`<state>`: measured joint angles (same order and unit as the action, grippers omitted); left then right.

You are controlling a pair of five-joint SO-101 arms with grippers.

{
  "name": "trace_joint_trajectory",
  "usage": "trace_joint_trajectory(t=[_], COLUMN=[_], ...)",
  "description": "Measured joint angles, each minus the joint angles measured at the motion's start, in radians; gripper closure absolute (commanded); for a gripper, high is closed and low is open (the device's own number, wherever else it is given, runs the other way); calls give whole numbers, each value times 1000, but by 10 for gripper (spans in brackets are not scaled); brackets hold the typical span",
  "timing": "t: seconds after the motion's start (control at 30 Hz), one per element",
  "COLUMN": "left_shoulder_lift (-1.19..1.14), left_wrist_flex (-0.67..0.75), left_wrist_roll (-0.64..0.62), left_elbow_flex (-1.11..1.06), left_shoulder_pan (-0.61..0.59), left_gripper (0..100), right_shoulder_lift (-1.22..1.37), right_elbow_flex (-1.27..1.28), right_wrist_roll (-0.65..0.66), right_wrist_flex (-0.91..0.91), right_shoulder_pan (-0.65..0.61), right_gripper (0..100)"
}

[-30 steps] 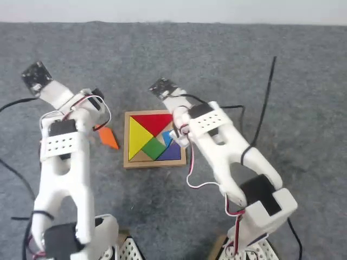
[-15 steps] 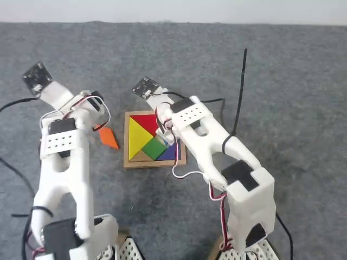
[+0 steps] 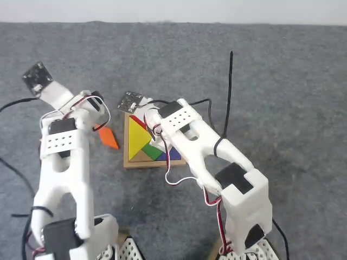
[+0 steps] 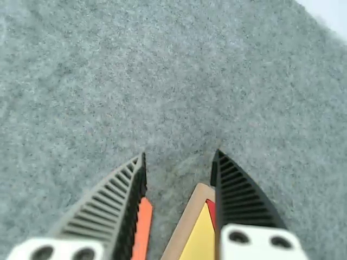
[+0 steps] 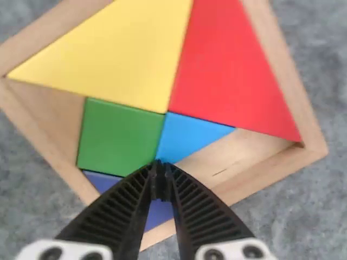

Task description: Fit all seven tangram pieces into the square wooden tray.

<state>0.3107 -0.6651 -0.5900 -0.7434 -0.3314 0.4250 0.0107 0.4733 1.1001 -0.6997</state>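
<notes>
**Tray part-filled, orange piece outside**

The wooden tray sits on grey carpet, with a pale wall at twelve o'clock. A yellow triangle, red triangle, green square and blue triangle lie inside it. The orange piece lies on the carpet at nine o'clock from the tray. The right gripper, pinched together and empty, hangs over the green-blue seam, perhaps touching it. The left gripper is part open above the carpet.

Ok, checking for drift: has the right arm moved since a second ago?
Yes. In the high view the right arm has swung across the wooden tray toward the left arm, covering more of the tray, which stayed put.
</notes>
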Motion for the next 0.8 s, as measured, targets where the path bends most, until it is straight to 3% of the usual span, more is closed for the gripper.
trace_joint_trajectory(t=[0.23, 0.47, 0.8], left_shoulder_lift=[0, -9, -103], left_wrist_flex=[0, -2, -204], left_wrist_roll=[0, 2, 167], left_elbow_flex=[0, 0, 71], left_shoulder_pan=[0, 0, 0], left_gripper=[813, 813, 809], right_shoulder_lift=[-61, -157, -160], right_elbow_flex=[0, 18, 178], right_wrist_roll=[2, -183, -219], right_wrist_flex=[51, 32, -109], right_shoulder_pan=[23, 166, 193], right_gripper=[990, 990, 990])
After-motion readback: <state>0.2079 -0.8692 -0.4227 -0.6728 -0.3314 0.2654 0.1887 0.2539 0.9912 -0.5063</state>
